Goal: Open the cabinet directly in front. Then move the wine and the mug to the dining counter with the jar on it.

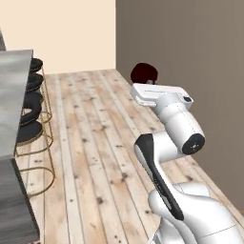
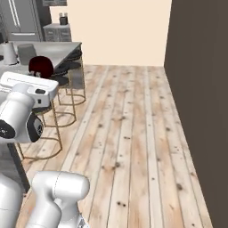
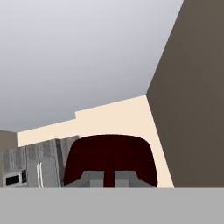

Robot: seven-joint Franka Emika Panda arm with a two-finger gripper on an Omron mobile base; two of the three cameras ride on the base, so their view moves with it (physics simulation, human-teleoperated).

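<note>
Now the gripper pinches the mug, carried high above the floor. Swinging left toward the bench, it could slip and drop.

mug we see above the white hand | dining counter behind it | stools alongside | plank floor

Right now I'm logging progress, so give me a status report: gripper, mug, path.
Gripper shut on mug, carried high above the wood floor. Dining counter with stools off to the left. Nothing in the way.
</note>
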